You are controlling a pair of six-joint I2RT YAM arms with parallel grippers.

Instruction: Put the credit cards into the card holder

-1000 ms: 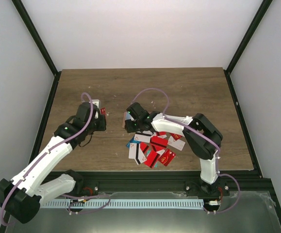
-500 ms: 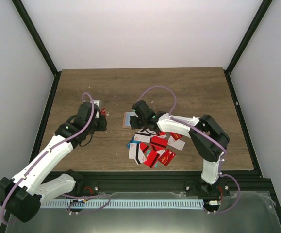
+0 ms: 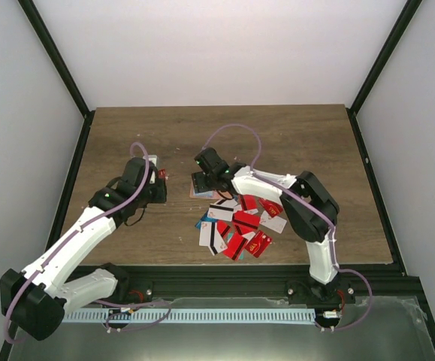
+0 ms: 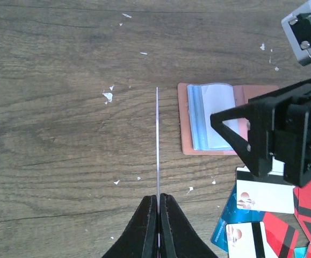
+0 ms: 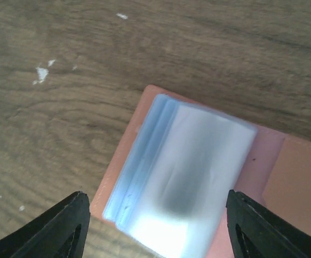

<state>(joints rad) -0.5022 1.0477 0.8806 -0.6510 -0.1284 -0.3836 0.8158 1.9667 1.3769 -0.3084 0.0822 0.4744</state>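
The card holder lies open and flat on the wood, salmon-brown with clear sleeves facing up. My right gripper hangs open just above it, one finger to each side, nothing held. From above, the card holder shows partly under the right gripper. My left gripper is shut on one card, seen edge-on and pointing away, a little left of the card holder. In the top view the left gripper holds that red card. The other credit cards lie in a loose pile.
Small white flecks dot the wooden table. The pile of cards lies just near of the card holder, below the right gripper's black body. Black frame posts and white walls enclose the table on three sides.
The right gripper has let go of the card holder, opened wider and shifted left and back over it. The left arm has barely moved, its card still gripped.
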